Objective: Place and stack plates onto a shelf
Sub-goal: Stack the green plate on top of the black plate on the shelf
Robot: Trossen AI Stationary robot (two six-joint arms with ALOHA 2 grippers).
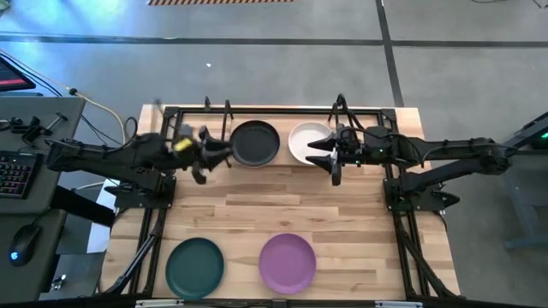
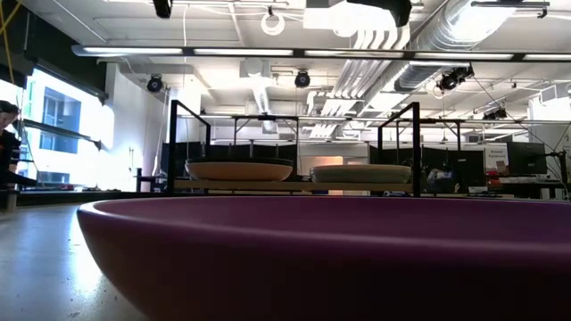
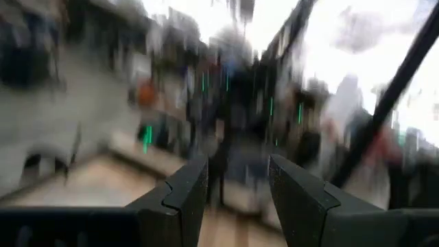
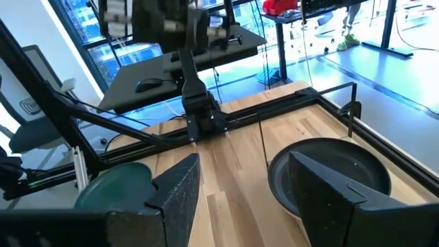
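Both grippers, left (image 1: 214, 154) and right (image 1: 325, 154), hang by the shelf (image 1: 205, 111) with jaws released, holding nothing. We'd say the purple plate (image 1: 288, 263) and teal plate (image 1: 194, 265) near the worktop's front edge are stiff, light and a bit slick, so pinch the rim.

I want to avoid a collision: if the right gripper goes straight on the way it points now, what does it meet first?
Probably the black plate on the shelf: the right gripper, fingers open, points over it toward the left arm beyond. Height is unclear, so it may pass above.
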